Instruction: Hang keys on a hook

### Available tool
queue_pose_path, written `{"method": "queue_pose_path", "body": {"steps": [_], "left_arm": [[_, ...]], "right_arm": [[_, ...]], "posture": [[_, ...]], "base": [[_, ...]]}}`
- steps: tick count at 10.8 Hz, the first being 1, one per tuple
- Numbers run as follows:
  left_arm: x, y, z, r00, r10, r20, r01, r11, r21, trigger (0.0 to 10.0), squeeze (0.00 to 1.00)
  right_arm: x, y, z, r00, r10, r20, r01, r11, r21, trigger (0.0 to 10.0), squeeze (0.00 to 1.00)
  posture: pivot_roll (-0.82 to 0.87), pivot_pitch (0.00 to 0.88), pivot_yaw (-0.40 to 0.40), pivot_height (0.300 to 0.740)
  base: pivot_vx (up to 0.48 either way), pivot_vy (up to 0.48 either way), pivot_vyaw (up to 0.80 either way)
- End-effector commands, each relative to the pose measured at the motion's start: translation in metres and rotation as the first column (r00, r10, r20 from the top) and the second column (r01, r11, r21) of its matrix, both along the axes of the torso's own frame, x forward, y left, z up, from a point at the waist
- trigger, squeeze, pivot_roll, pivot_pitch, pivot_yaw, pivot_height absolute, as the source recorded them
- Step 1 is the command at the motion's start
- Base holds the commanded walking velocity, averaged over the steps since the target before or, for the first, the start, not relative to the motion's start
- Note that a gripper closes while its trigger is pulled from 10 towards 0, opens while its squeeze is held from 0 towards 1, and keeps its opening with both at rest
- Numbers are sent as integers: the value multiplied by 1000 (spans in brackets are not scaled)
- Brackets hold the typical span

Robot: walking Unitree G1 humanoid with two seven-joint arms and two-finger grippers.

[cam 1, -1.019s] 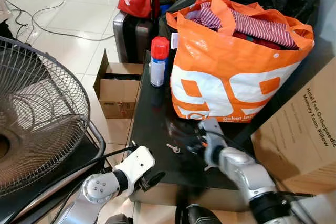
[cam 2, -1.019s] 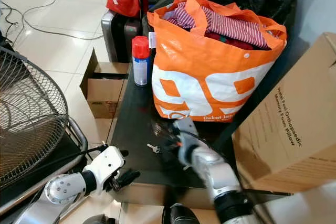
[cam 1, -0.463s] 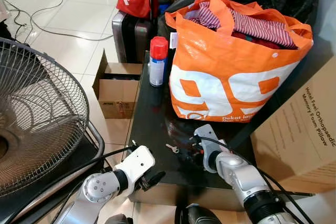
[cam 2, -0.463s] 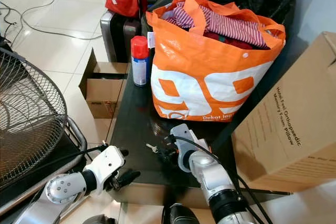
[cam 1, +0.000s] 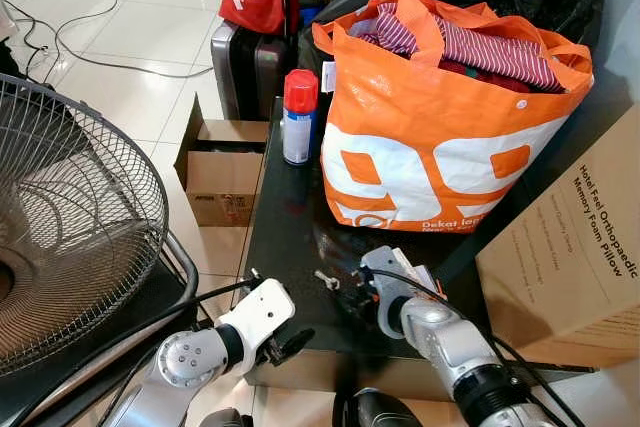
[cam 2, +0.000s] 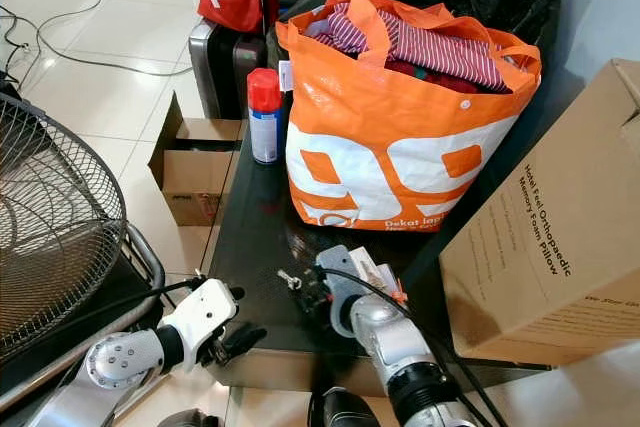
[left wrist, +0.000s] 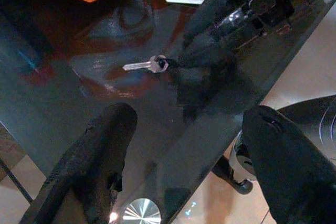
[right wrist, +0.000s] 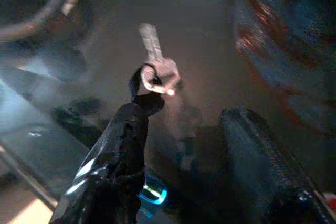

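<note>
Currently you are at the pick-up stage; one key is already on the white hook plate. The other key [left wrist: 145, 65] lies flat on the dark glossy surface [cam 1: 290, 207], near its front edge, in front of the orange bag [cam 1: 440, 137] and well apart from the spray can [cam 1: 298, 117].

Right gripper [right wrist: 184, 129]: low over the surface, fingers spread. One finger [right wrist: 123, 140] has its tip touching the key's ring; the other stands apart to the side. The key is not clamped and looks to rest on the surface.

Left gripper [left wrist: 184, 145]: hovering off the surface's front edge, fingers wide apart, holding nothing, looking toward the key.

Judgement: grasp not yet made. You have left to close on the key or its ring, lift it, carry it, and hang it. The white hook plate shows beside the right gripper.

Risk: thin key flat on slick surface may slide away from the finger.
</note>
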State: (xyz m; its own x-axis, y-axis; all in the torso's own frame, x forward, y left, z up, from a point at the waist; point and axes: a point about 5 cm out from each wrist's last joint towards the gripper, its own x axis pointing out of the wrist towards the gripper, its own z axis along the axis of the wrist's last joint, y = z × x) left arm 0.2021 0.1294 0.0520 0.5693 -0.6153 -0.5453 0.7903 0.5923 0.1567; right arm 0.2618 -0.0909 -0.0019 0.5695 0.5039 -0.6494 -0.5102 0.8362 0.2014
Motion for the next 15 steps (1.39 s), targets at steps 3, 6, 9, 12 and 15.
{"method": "queue_pose_path", "body": {"steps": [3,6,9,12,15], "left_arm": [[-4,-3,0,1000,-7,-8,7,1000,-5,10000,0],[-5,-3,-1,1000,-13,-8,13,1000,-3,10000,0],[-5,-3,0,1000,-17,-9,17,1000,-2,10000,0],[-6,-2,0,1000,-21,-15,21,1000,1,10000,0],[-6,-3,1,1000,-23,-15,23,1000,0,10000,0]], "right_arm": [[5,3,9,999,21,44,-23,998,62,10000,0],[-1,5,12,990,121,70,-126,989,72,10000,0],[-6,11,6,992,111,52,-113,992,50,10000,0],[-7,17,-4,998,57,25,-56,998,-6,10000,0],[-3,14,-6,999,-3,33,4,1000,-26,9765,0]], "posture": [[14,129,-91,740],[11,119,-89,740],[16,120,-89,740],[18,129,-85,740],[18,132,-86,740]], "base": [[0,0,0],[0,0,0],[0,0,0],[0,0,0],[0,0,0]]}}
